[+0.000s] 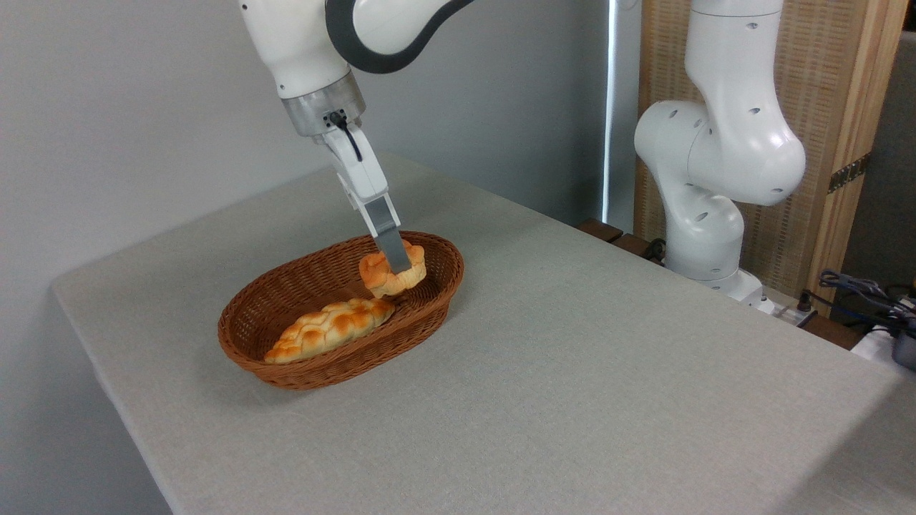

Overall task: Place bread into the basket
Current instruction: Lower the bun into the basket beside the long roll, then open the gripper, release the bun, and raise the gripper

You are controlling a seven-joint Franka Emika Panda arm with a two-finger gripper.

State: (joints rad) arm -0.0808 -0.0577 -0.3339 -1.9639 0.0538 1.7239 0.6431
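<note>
Pinching the bread (pixel 391 273) w/ my gripper (pixel 398 265), low inside the basket (pixel 247 336). Almost done, just gotta let go.

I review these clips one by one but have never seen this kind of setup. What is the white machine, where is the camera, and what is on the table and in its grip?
The white jointed machine is a robot arm bolted beside the table, which is covered in a grey cloth. One fixed camera looks down at the table from a front corner. The arm reaches over from the top of the picture and ends in an end effector with two thin fingers. Those fingers are closed on a small orange-golden bun, holding it low inside the far end of an oval brown wicker basket. A long braided loaf already lies in the basket. I cannot tell whether the bun touches the basket floor yet.
</note>
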